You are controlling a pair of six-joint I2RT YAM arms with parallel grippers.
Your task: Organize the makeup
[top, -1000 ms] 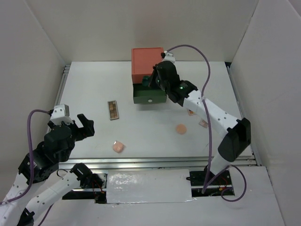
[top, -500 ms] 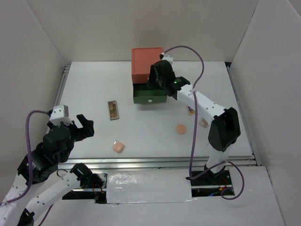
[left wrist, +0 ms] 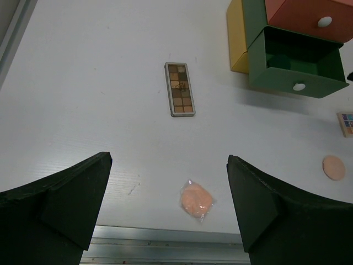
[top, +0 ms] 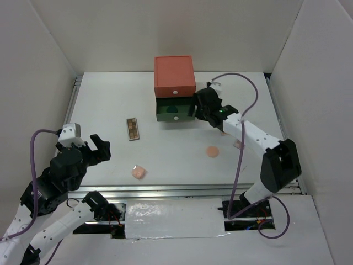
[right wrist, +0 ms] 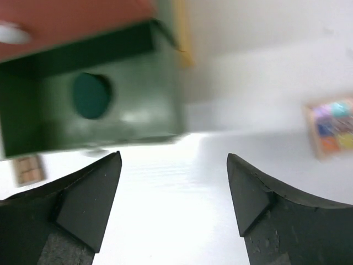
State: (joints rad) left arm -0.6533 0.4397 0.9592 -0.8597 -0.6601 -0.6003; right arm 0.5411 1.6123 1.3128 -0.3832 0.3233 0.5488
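The dark green compact point(right wrist: 91, 95) lies inside the open green drawer point(right wrist: 144, 99). Beside the drawer is the right gripper point(right wrist: 174, 158) — fingers wide apart, empty. The left gripper point(left wrist: 168, 160) — fingers fully spread, empty — is near a peach puff point(left wrist: 196, 200).

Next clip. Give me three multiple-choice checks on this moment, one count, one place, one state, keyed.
1. Peach puffs on the table: A) one B) two C) four
2. The dark green compact lies: A) on the table B) in the open green drawer C) on a puff
3. The right gripper is: A) shut on a tube B) shut, empty C) open, empty
Key: 1B, one wrapped, one bare; 2B, it sits on the drawer's floor; 3C, fingers spread, nothing between.
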